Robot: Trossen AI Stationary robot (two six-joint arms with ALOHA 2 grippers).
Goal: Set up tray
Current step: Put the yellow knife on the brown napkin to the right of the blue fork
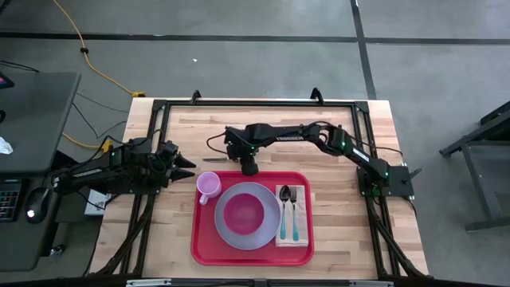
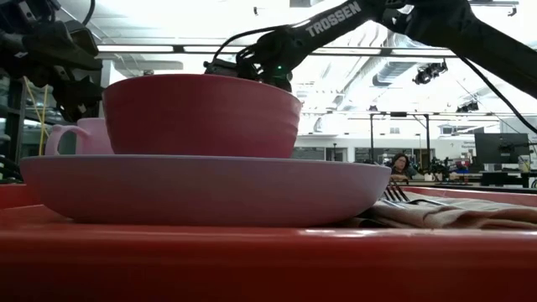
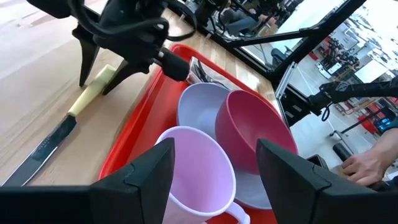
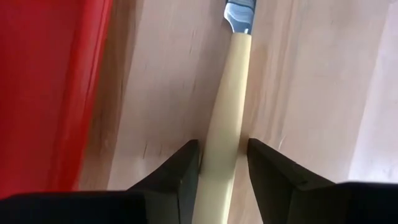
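The red tray (image 1: 196,239) holds a lilac plate (image 1: 231,233) with a pink bowl (image 1: 243,211), a lilac cup (image 1: 209,185) at its far left corner, and a tan napkin (image 1: 292,233) bearing a spoon and a fork. A cream-handled knife (image 1: 212,159) lies flat on the wood just beyond the tray's far rim. My right gripper (image 1: 249,167) points down at the knife's handle and is closing on it. My left gripper (image 1: 190,166) hovers open left of the tray, its fingers aimed toward the cup (image 3: 199,168) without touching it. My right gripper (image 4: 224,146) has the knife's cream handle (image 4: 229,106) near its free end between the two fingers. The fingers (image 3: 87,62) come from above, pointing down, and stand across the handle. The knife lies flat on the table, blade (image 3: 37,155) toward the table's left.
Bare wood lies left and right of the tray and along the far edge inside the black frame (image 1: 255,102). The tray's far rim (image 4: 56,93) runs close beside the knife. A person's hand (image 3: 367,165) shows in the room beyond the table.
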